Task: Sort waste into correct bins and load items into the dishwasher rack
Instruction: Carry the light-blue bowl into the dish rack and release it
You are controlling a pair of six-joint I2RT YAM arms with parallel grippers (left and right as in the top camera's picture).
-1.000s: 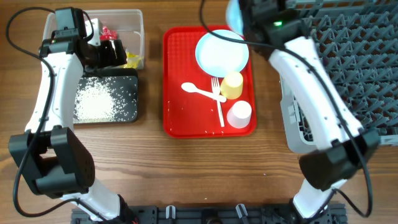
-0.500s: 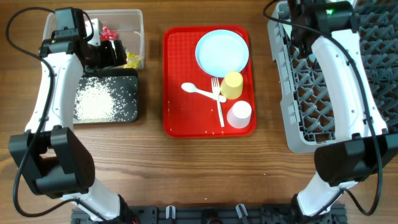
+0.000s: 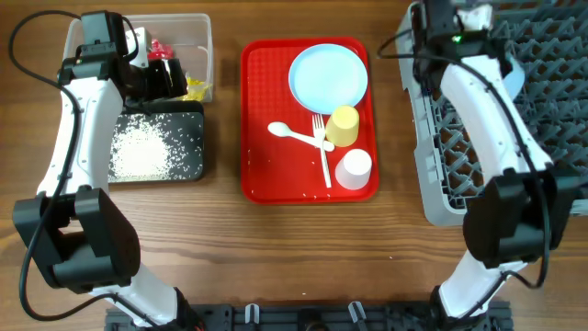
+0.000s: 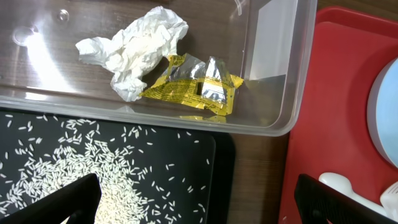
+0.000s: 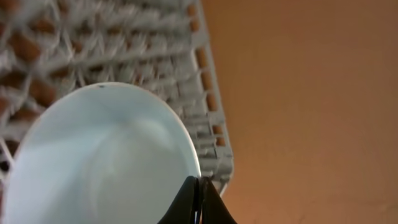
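Right hand (image 5: 198,184): clamped on rim of light blue bowl (image 5: 99,162), over far left corner of dishwasher rack (image 5: 124,43). Risk: thin rim pinch slips, bowl drops outside rack onto wooden surface (image 5: 298,93)

Beyond the right gripper (image 5: 198,198) the rack (image 5: 124,37) is a blur, and the light blue bowl (image 5: 99,162), pinched at its rim between the fingers (image 5: 185,202), runs off the lower edge. From above, those fingers are hidden under the arm near the top edge. The left gripper (image 4: 199,202) shows only two wide-set dark fingertips (image 4: 65,199) cut by the bottom edge, with the plate (image 4: 385,118) to their right cropped.
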